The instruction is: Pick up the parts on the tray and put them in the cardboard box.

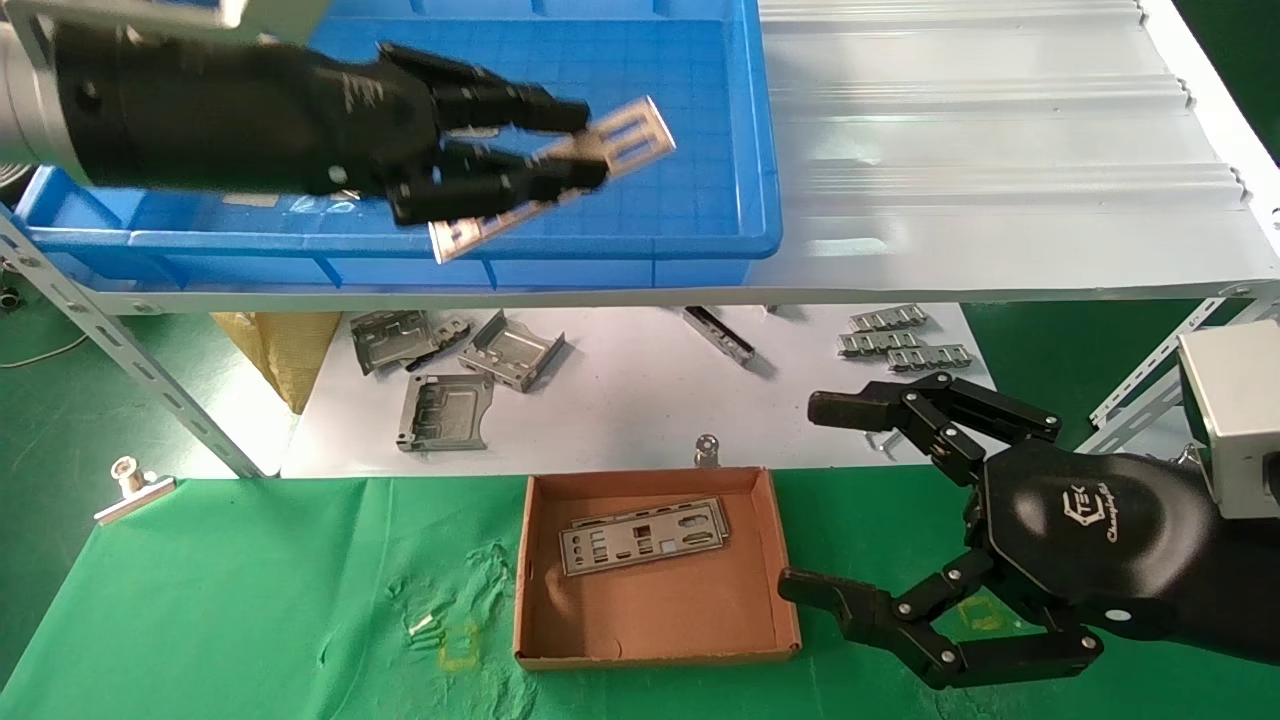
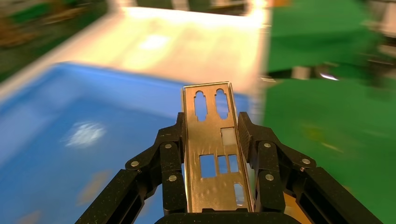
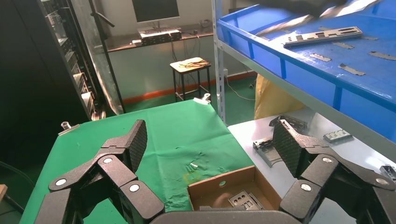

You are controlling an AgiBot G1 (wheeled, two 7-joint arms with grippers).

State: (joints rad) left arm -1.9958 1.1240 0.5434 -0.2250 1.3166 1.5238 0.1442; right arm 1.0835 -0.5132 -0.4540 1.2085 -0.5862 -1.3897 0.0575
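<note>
Holding a punched metal plate (image 1: 560, 175) pinched between its fingers, the left end effector (image 1: 575, 140) hangs above the blue tray (image 1: 745, 150) on the upper shelf. The plate is gripped across its narrow width near the middle, so both ends stick out free: one toward the tray's right wall, the other out over its front rim. In the left wrist view the plate (image 2: 215, 149) runs straight out between the two fingers (image 2: 170, 161), its long axis in line with the reach of the arm.

The cardboard box (image 1: 540, 570) sits on the green cloth of the lower worktop, below the shelf and toward the robot. So the coming move, as I judge it, is mostly down and back toward the body, clearing the tray's front wall first. Plates already in the box (image 1: 645, 535) lie with their long side along its back wall; the held plate is slanted against that line and would likely need some turning to drop in flat.

The right end effector (image 1: 815, 495) rests spread wide just right of the box, gripping nothing. It is nearer the box, yet the left carries the load. One more plate (image 3: 322, 36) lies on the tray floor.
</note>
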